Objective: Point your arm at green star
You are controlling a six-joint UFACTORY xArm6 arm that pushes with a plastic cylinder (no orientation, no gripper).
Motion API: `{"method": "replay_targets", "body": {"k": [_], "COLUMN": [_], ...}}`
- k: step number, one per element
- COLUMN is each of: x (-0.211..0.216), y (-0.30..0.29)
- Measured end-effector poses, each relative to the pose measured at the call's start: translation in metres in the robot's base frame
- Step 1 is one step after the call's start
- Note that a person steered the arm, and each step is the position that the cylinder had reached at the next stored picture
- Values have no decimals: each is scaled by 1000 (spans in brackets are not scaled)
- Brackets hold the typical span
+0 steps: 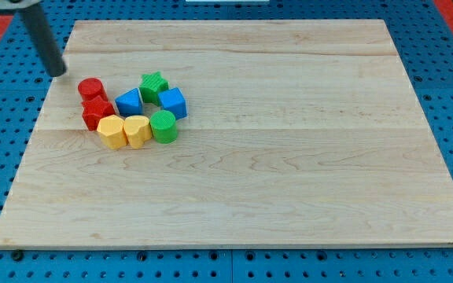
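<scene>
Eight blocks cluster on the counter (289, 157) — my tip (58, 73) sits at ten o'clock from them, well apart from the green star (153, 83); no hand shows.

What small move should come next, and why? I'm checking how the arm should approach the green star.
Probably slide my tip toward the view's right, along the top of the cluster. It sits at the board's upper left; the green star lies to its right, beyond the red cylinder, which a lower path would likely bump.

One raised camera looks obliquely down from the near edge, framing the whole wooden board (289, 157).
</scene>
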State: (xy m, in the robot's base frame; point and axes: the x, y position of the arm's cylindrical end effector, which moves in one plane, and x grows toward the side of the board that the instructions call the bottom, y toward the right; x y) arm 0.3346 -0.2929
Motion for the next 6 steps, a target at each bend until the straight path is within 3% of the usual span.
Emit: {"method": "replay_targets", "body": {"k": [2,3,4,6], "x": [27,23,15,-8], "y": [82,91,51,149]}}
